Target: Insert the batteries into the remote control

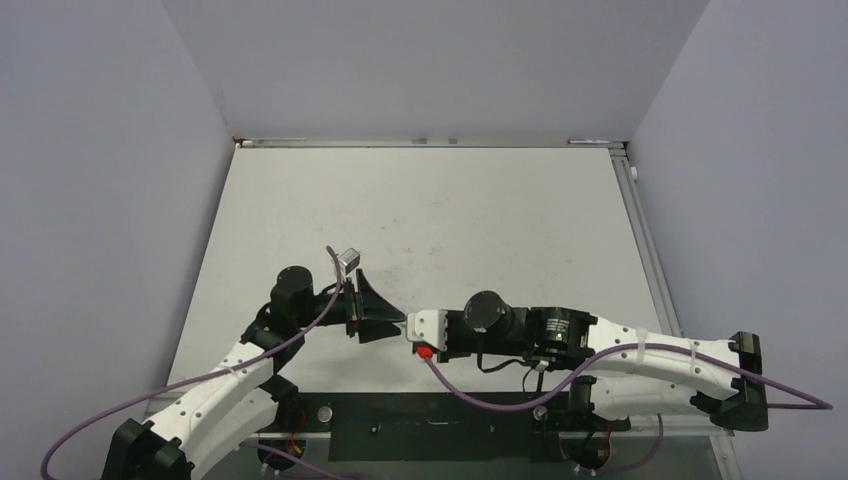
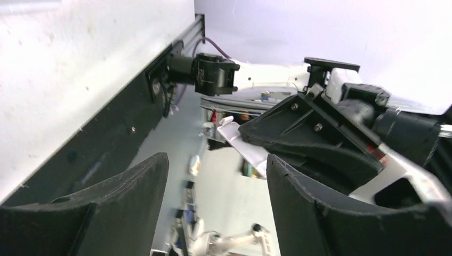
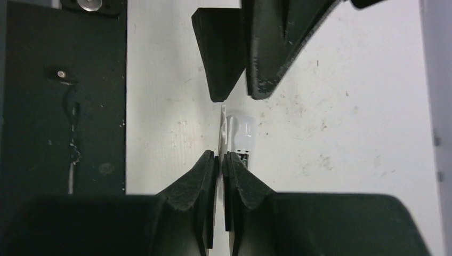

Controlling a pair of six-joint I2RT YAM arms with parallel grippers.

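Note:
My right gripper (image 3: 220,156) is shut on a thin white flat piece, seen edge-on, that looks like the remote's battery cover. A dark patch shows on the white device lying on the table behind it. The piece is held well above the table. In the left wrist view the cover (image 2: 250,150) sticks out of the right gripper's black fingers (image 2: 298,125). My left gripper (image 2: 216,160) is open and empty, its tips just short of the cover's free end. In the top view both grippers (image 1: 398,320) (image 1: 410,329) meet near the table's front middle. No batteries are in view.
A black mounting strip (image 1: 430,425) runs along the table's near edge and shows in the right wrist view (image 3: 58,106). A metal rail (image 1: 640,230) lines the right edge. Grey walls close in the table (image 1: 450,210) on three sides.

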